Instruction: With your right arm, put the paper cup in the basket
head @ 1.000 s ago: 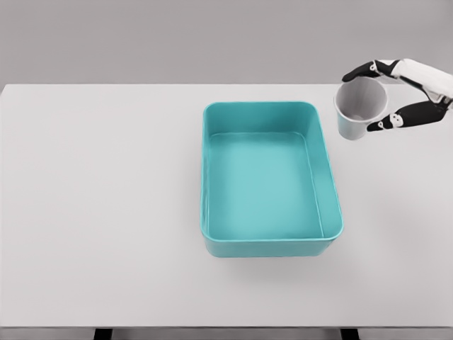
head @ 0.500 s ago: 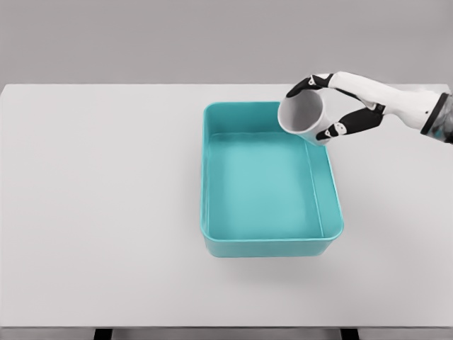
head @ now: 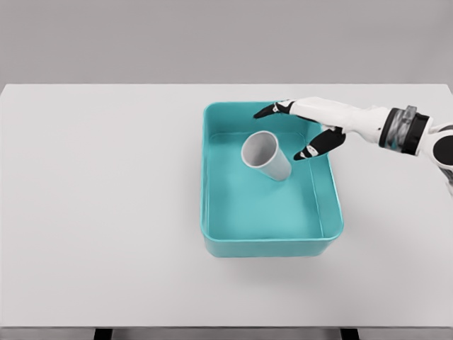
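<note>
We see a paper cup [head: 266,156] inside the basket [head: 212,177] — a teal box with tall walls and round corners. The cup is white and gray. It is tipped over, with its open mouth facing up and to the left, toward us. It sits in the back half of the basket, a little right of the middle.

The right robot hand [head: 308,127] is over the back right part of the basket. Its arm comes in from the right side, white with a gray band at the wrist. The fingers [head: 272,110] are spread wide and hold nothing. One dark fingertip points left over the back wall of the basket. Another dark fingertip is just beside the cup, on its right — we cannot tell if it touches the cup.

The basket stands on a white table [head: 99,205], near the middle.
</note>
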Robot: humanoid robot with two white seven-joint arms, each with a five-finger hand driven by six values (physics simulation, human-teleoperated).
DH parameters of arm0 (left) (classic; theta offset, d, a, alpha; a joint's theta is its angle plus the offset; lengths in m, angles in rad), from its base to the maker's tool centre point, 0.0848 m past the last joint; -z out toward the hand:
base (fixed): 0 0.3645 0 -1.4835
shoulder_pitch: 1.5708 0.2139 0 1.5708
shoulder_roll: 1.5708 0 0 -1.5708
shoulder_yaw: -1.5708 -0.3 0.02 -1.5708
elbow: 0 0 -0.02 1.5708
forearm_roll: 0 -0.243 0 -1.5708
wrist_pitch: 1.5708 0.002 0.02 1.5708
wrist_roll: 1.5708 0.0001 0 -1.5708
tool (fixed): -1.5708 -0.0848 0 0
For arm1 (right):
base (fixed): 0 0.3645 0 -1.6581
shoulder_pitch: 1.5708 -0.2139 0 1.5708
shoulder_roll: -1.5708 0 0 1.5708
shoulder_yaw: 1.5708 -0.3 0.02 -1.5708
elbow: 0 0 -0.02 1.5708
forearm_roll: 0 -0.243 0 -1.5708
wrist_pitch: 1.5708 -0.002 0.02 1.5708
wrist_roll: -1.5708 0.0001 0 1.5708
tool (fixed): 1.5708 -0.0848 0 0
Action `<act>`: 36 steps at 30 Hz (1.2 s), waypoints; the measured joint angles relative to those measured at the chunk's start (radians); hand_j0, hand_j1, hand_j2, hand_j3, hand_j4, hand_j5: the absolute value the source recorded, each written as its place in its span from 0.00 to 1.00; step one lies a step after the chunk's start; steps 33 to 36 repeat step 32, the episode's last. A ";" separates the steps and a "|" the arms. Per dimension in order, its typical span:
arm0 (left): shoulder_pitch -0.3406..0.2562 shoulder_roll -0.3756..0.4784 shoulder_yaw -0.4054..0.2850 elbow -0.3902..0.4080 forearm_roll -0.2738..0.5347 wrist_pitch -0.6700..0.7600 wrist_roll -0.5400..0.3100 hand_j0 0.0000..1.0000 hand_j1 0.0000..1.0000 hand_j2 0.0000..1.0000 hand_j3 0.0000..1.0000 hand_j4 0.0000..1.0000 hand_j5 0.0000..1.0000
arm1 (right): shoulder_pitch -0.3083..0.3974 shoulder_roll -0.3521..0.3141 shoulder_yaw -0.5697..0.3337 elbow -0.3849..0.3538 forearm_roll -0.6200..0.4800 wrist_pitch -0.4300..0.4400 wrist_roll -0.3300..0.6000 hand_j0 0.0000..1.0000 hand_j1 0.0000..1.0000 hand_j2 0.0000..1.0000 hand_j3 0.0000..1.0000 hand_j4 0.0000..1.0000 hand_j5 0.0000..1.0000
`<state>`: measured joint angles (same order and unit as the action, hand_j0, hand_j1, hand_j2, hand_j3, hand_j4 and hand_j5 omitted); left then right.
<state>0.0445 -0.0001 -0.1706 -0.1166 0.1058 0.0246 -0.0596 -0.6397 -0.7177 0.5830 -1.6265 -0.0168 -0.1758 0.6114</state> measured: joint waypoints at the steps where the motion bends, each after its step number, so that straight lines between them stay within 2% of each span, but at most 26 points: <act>1: 0.000 0.000 0.000 0.000 0.000 0.000 0.000 1.00 1.00 1.00 1.00 1.00 1.00 | 0.015 -0.004 -0.036 -0.005 0.000 -0.006 0.000 1.00 1.00 1.00 1.00 1.00 1.00; 2: 0.000 0.000 0.000 0.000 0.000 0.000 0.000 1.00 1.00 1.00 1.00 1.00 1.00 | 0.052 -0.013 -0.092 -0.011 -0.006 -0.014 0.000 1.00 1.00 1.00 1.00 1.00 1.00; 3: 0.000 0.000 0.000 0.000 0.000 0.000 0.000 1.00 1.00 1.00 1.00 1.00 1.00 | 0.118 -0.028 -0.160 -0.017 -0.031 -0.021 -0.001 1.00 1.00 1.00 1.00 1.00 1.00; 7: 0.000 0.000 0.000 0.000 0.000 0.000 0.000 1.00 1.00 1.00 1.00 1.00 1.00 | 0.282 -0.084 -0.404 -0.015 -0.161 -0.037 0.000 1.00 1.00 1.00 1.00 1.00 1.00; 10: 0.000 0.000 0.000 0.000 0.000 0.000 0.000 1.00 1.00 1.00 1.00 1.00 1.00 | 0.357 -0.092 -0.515 0.014 -0.215 -0.040 0.000 1.00 1.00 1.00 1.00 1.00 1.00; 12: 0.000 0.000 0.000 0.000 0.000 0.000 0.000 1.00 1.00 1.00 1.00 1.00 1.00 | 0.376 -0.079 -0.565 0.026 -0.233 -0.040 0.000 1.00 1.00 1.00 1.00 1.00 1.00; 14: 0.000 0.000 0.000 0.000 0.000 0.000 0.000 1.00 1.00 1.00 1.00 1.00 1.00 | 0.423 -0.060 -0.604 0.037 -0.243 -0.040 0.000 1.00 1.00 1.00 1.00 1.00 1.00; 21: 0.000 0.000 0.000 0.000 0.000 0.000 0.000 1.00 1.00 1.00 1.00 1.00 1.00 | 0.459 -0.037 -0.640 0.063 -0.243 -0.041 0.000 1.00 1.00 1.00 1.00 1.00 1.00; 36: 0.000 0.000 -0.001 0.000 0.000 0.000 0.000 1.00 1.00 1.00 1.00 1.00 1.00 | 0.446 -0.030 -0.622 0.048 -0.240 -0.035 0.000 1.00 1.00 1.00 1.00 1.00 1.00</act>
